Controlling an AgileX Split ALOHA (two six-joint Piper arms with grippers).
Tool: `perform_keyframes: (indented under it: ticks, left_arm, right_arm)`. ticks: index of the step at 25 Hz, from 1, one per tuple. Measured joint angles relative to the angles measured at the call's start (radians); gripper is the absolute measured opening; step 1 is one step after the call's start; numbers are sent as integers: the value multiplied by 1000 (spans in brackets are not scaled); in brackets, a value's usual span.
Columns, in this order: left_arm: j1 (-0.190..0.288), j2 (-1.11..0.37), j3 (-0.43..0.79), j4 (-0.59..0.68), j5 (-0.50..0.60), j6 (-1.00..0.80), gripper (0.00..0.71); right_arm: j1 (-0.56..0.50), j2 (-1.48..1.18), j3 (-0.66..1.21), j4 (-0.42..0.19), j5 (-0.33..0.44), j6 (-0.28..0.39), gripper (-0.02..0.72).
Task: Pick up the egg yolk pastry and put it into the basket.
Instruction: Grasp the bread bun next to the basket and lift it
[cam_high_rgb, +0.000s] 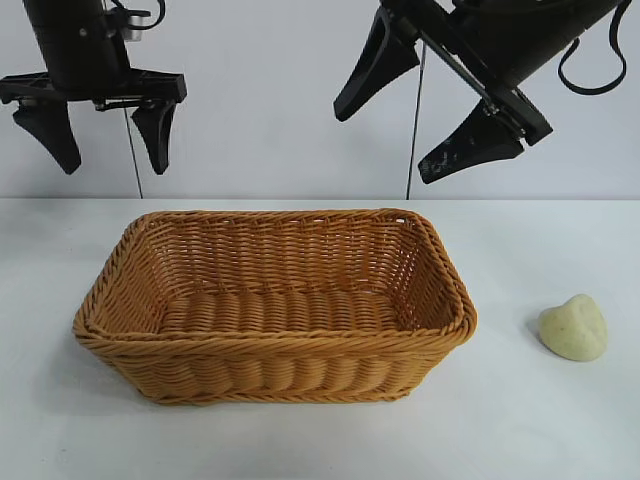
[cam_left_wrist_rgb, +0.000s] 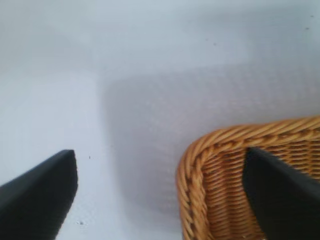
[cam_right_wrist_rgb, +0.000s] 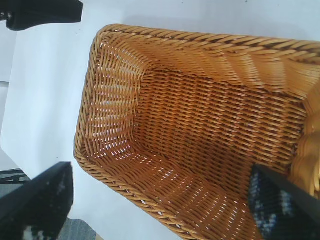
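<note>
Pastry waited outside the basket, both my grippers held high

The egg yolk pastry (cam_high_rgb: 574, 328) lay on the white table (cam_high_rgb: 560, 250), right of the wicker basket (cam_high_rgb: 275, 345) and apart from it. My left gripper (cam_high_rgb: 97, 130) hung above the basket's far-left corner, jaws spread, holding nothing; my right gripper (cam_high_rgb: 430, 105) hovered above its far-right side, likewise spread.

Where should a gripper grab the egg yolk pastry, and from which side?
Probably from straight above, jaws closing across the wider lower body of the egg yolk pastry, below its pointed top. It sits free on the table, apart from the basket. The open right gripper hangs closer.
</note>
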Motion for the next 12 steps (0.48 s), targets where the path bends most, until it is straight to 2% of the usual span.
perform_keyframes:
  ticks: [2, 12]
  left_arm:
    - [25, 0, 0, 0, 0, 7, 689]
    - [214, -9, 8, -11, 0, 48, 689]
  right_arm:
    - [0, 0, 0, 0, 0, 0, 651]
    - [0, 0, 0, 0, 0, 0, 651]
